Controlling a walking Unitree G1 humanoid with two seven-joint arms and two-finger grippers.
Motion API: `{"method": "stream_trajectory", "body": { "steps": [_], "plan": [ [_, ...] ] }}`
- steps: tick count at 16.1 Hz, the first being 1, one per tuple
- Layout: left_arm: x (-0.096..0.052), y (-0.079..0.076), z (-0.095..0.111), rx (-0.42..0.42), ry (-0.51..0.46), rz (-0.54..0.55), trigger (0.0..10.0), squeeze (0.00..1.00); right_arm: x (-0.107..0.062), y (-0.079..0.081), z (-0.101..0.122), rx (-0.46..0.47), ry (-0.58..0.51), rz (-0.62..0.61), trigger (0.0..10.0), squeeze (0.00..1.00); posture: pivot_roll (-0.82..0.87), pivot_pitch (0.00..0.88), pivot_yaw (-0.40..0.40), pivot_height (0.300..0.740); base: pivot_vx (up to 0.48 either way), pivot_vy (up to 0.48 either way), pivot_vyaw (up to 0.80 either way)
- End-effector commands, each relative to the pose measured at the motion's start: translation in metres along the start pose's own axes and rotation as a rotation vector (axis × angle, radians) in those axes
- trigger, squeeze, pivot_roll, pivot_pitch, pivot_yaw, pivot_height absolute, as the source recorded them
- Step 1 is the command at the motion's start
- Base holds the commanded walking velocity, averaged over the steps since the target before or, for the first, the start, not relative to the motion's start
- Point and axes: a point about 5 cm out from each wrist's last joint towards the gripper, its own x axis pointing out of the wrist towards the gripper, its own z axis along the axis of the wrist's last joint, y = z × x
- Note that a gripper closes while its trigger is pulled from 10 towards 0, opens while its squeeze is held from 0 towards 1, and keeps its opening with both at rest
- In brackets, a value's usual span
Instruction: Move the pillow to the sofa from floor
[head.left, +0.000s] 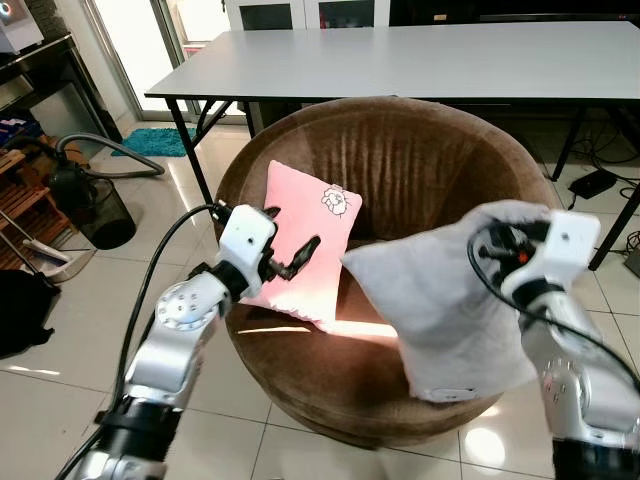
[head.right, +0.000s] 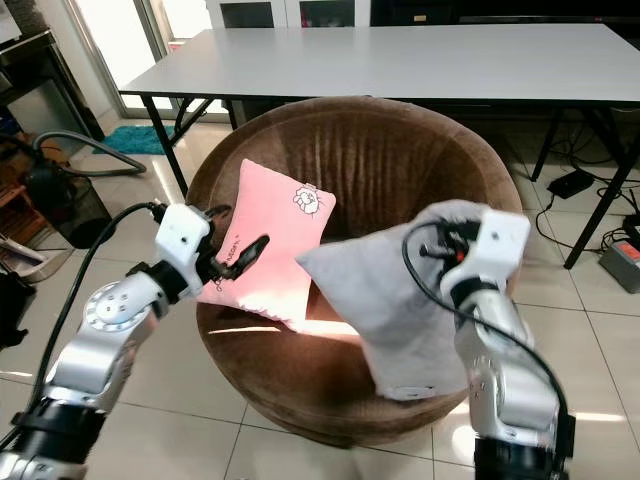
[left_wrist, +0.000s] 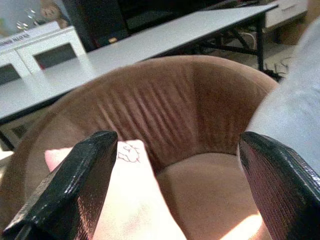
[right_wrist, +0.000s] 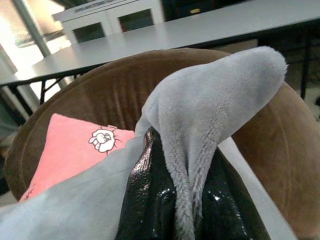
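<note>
Brown sofa (head.left: 400, 160); tool-pinched grey pillow (head.left: 440, 300).

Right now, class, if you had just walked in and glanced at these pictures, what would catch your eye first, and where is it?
First, the grey pillow, pinched at a corner by the right hand and hanging over the front right of the round brown sofa. Next, the pink pillow leaning upright against the sofa's back on the left side of the seat. The left hand hovers open in front of it, holding nothing.
</note>
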Motion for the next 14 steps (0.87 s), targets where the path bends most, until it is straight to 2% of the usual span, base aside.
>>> {"method": "stream_trajectory", "body": {
  "steps": [1, 4, 6, 7, 9, 10, 14],
  "plan": [
    [-0.006, 0.004, 0.001, -0.005, 0.009, -0.026, 10.0, 0.00, 0.006, 0.011, 0.007, -0.025, -0.006, 0.062, 10.0, 0.00, -0.07, 0.000, 0.083, 0.740, 0.000, 0.000, 0.00],
    [-0.020, 0.009, 0.001, -0.003, 0.020, -0.039, 10.0, 0.00, 0.022, 0.022, -0.002, -0.039, 0.050, 0.102, 10.0, 0.00, -0.04, 0.015, 0.070, 0.740, 0.000, 0.000, 0.00],
    [-0.031, 0.013, 0.008, 0.005, 0.021, -0.043, 10.0, 0.00, 0.045, 0.026, -0.016, -0.046, 0.129, 0.053, 10.0, 0.00, -0.01, 0.072, 0.066, 0.740, 0.000, 0.000, 0.00],
    [-0.037, 0.014, 0.010, 0.007, 0.023, -0.052, 10.0, 0.00, 0.055, 0.026, -0.023, -0.019, 0.159, 0.015, 10.0, 0.00, 0.00, 0.096, 0.060, 0.740, 0.000, 0.000, 0.00],
    [-0.046, 0.015, 0.012, 0.005, 0.038, -0.070, 10.0, 0.00, 0.076, 0.027, -0.032, 0.090, 0.208, -0.072, 10.0, 0.00, 0.02, 0.137, 0.051, 0.740, 0.000, 0.000, 0.00],
    [-0.050, 0.012, 0.013, 0.003, 0.048, -0.084, 10.0, 0.00, 0.084, 0.031, -0.033, 0.124, 0.214, -0.070, 10.0, 0.00, 0.04, 0.158, 0.046, 0.740, 0.000, 0.000, 0.00],
    [-0.064, -0.005, 0.021, -0.016, 0.073, -0.173, 10.0, 0.00, 0.106, 0.039, -0.015, 0.114, 0.175, -0.111, 10.0, 0.00, 0.10, 0.192, 0.043, 0.740, 0.000, 0.000, 0.00]
  ]
}}
